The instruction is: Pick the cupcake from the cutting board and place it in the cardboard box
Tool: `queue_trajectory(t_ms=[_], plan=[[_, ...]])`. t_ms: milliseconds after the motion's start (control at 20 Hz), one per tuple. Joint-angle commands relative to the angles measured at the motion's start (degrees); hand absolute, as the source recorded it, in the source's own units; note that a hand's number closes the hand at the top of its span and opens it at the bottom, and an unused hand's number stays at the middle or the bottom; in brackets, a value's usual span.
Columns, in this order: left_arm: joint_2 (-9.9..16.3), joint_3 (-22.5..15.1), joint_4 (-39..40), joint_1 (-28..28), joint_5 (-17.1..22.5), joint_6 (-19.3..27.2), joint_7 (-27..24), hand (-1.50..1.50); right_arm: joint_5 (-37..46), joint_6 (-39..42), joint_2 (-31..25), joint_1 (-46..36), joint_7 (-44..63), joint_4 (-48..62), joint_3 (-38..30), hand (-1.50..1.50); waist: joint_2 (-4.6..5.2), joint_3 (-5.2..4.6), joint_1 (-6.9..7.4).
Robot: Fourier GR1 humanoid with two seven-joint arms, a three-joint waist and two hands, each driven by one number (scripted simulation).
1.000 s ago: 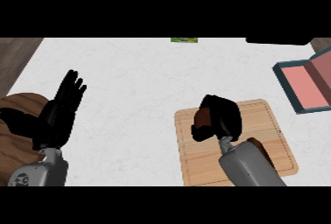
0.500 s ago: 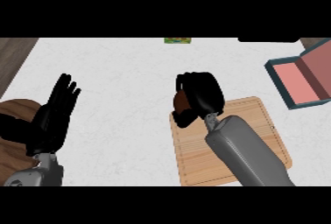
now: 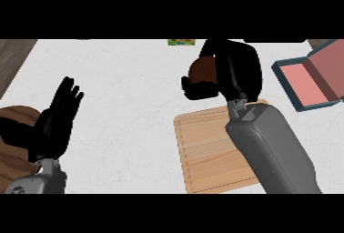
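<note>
Two hands up: left hand (image 3: 55, 119) parked at the left edge, fingers straight and apart, resting over the white counter (image 3: 128, 86), holding nothing. Moving right, cutting board (image 3: 211, 152) bare now, partly hidden under the grey forearm. Above its far edge, right hand (image 3: 225, 68) curled round the cupcake (image 3: 201, 70), brown top peeking out at the left of the fingers, lifted clear of the board. Likely light, soft and crushable, so best held low around the wrapper sides, never on the top. Far right, cardboard box (image 3: 316, 75) lying open, pink inside, well apart from the cupcake.
</note>
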Motion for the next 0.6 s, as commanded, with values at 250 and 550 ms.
queue_trajectory(t_ms=[250, 550], plan=[[0.33, -0.11, -2.31, 1.2, 0.68, -0.98, 0.84, 0.0, -0.1, 0.58, -4.44, -4.87, 3.42, 2.01, -12.12, 1.5, 0.09, 0.0, 0.39], [0.23, -0.32, -0.44, -1.59, -0.43, 0.21, 2.12, 0.0, -4.85, 0.15, -12.4, -5.39, -5.73, 10.02, -20.29, 1.5, 0.2, 0.02, 0.44]])
